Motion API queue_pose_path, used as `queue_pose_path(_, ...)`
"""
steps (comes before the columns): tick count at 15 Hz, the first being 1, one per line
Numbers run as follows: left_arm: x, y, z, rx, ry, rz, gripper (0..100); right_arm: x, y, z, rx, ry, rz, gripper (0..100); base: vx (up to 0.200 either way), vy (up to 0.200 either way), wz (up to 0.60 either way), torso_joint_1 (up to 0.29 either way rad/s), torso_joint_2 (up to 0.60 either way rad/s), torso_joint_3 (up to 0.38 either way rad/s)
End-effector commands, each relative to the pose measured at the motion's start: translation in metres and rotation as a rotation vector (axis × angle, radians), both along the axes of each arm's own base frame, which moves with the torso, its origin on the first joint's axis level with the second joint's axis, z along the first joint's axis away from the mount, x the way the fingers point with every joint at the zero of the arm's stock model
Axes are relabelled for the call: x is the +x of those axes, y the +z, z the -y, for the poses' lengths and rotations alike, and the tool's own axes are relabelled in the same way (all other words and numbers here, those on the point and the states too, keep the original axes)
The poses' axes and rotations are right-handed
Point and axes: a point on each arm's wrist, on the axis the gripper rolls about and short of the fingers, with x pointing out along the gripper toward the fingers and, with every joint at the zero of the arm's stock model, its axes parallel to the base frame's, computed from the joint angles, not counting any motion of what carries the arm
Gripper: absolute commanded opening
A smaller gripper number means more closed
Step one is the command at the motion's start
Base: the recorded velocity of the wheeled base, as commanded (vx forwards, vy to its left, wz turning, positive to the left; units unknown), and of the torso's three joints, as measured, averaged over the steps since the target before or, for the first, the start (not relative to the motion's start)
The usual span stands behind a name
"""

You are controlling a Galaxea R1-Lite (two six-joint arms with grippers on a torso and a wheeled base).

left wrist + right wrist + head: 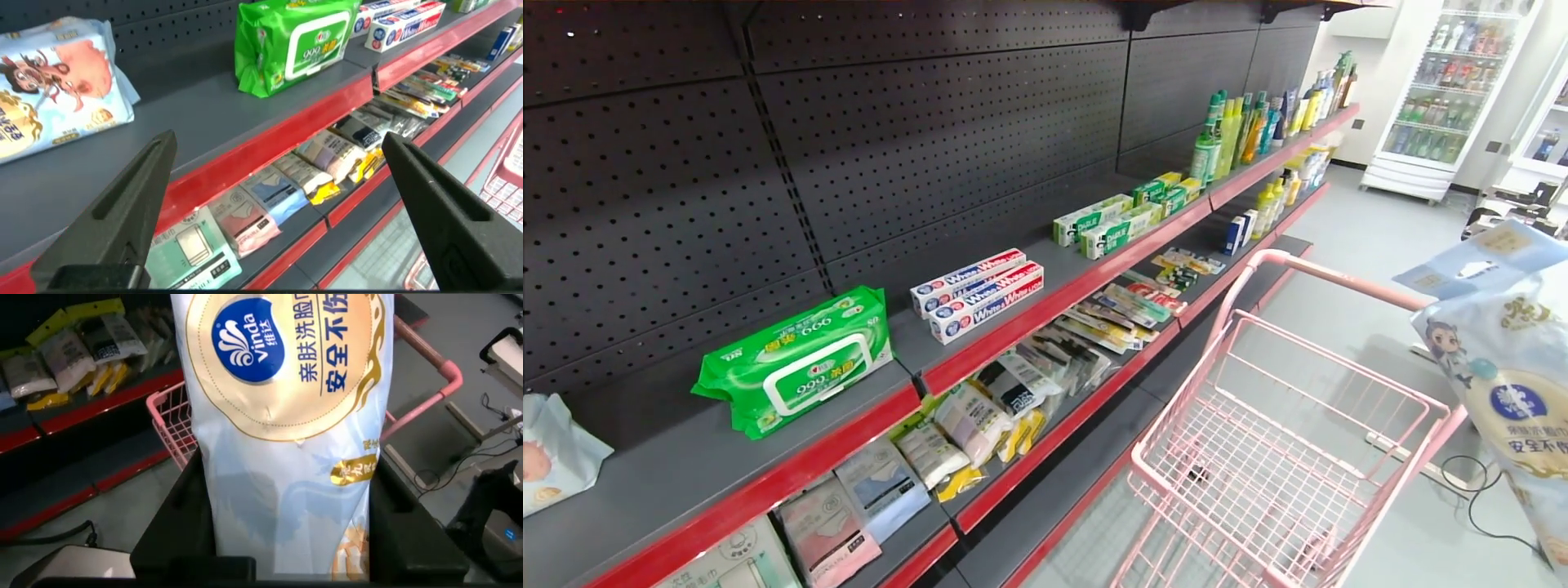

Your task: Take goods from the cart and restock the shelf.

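Note:
A tall pale-blue tissue pack (286, 416) is clamped between the two fingers of my right gripper (290, 498). It hangs above the right side of the pink wire cart (1339, 282), at the right edge of the head view as the same pack (1511, 384). The cart's basket (176, 416) looks empty. My left gripper (279, 140) is open with nothing in it, above the front of the grey top shelf (670, 457). On that shelf lie a similar cartoon-printed pack (49, 82) at the left and a green wipes pack (796, 359).
White toothpaste boxes (980, 294) and green boxes (1107, 224) sit further along the shelf, then bottles (1233, 131). The lower shelf holds several soft packs (866, 490). A glass-door fridge (1445, 90) stands at the back right. Cables (1478, 498) lie on the floor.

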Motion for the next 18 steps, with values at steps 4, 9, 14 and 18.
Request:
queue_pose_path(4,0.0001,-0.0001,0.0000,0.000,0.000,-0.001,100,0.0026,-0.0009,-0.0003,-0.001,0.005,-0.015,0,0.000,0.000,0.00,0.170,-0.35,-0.178)
queue_pose_path(9,0.0001,-0.0001,0.0000,0.000,0.000,-0.001,100,0.0038,-0.0011,-0.0004,-0.002,0.004,-0.021,0,0.000,0.000,0.00,0.119,-0.25,-0.131)
queue_pose_path(14,0.0001,-0.0001,0.0000,0.000,0.000,-0.001,100,0.0095,0.0002,-0.0007,-0.003,-0.001,-0.033,0,0.000,0.000,0.00,0.092,-0.19,-0.096)
queue_pose_path(18,0.0001,-0.0001,0.0000,0.000,0.000,-0.001,100,0.0099,-0.0001,-0.0006,-0.029,0.004,-0.035,0,0.000,0.000,0.00,0.044,-0.08,-0.045)
